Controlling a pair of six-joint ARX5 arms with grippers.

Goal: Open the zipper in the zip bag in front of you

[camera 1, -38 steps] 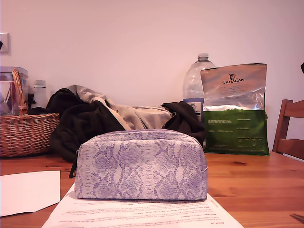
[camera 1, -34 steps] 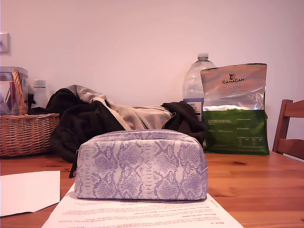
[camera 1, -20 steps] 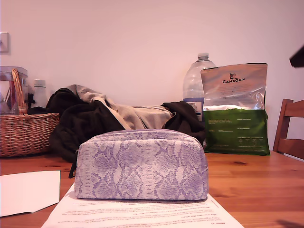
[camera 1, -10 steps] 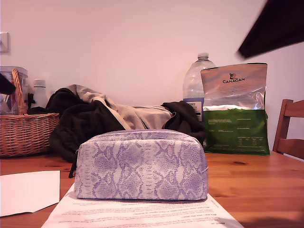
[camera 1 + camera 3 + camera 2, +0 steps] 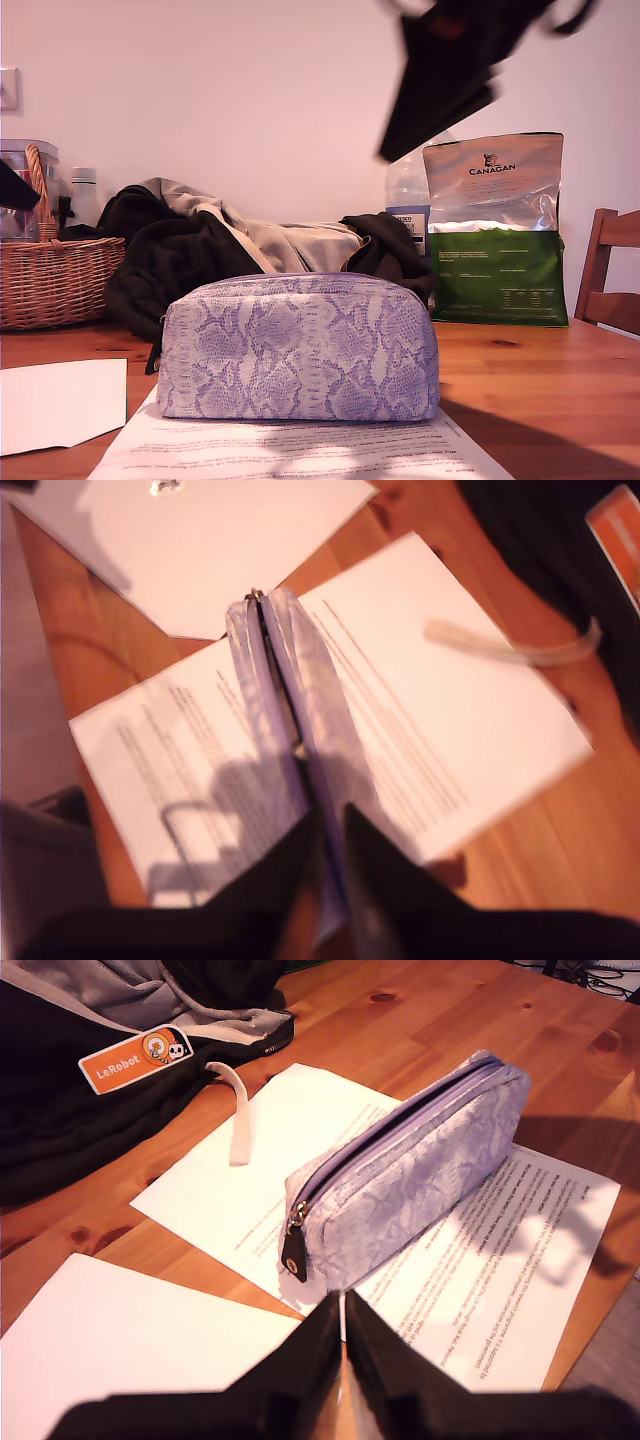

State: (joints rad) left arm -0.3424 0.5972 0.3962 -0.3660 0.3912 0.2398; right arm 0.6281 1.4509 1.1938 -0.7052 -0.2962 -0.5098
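Exterior view: zip bag (image 5: 297,347) broadside on printed sheets (image 5: 290,450), long axis left–right, zipper (image 5: 395,1125) uppermost, black tab (image 5: 294,1249) hanging at that view's left end. Bare wooden table (image 5: 540,390) to its right. First gripper (image 5: 343,1345) and second gripper (image 5: 330,860) pressed closed, holding nothing, apart from pouch.

My first gripper (image 5: 342,1345), a pair of dark, tapering wedge-shaped fingers, has its jaws pressed together with only a thin seam between the tips, and nothing sits between them. It hangs up off the surface, tilted forward and down. My second gripper (image 5: 330,845), dark and blurred, also has its jaws drawn together at the tips, pointing steeply down from high up. In the exterior view a blurred black arm (image 5: 445,70) hangs in at the top, right of centre, angled down toward the exterior view's left.
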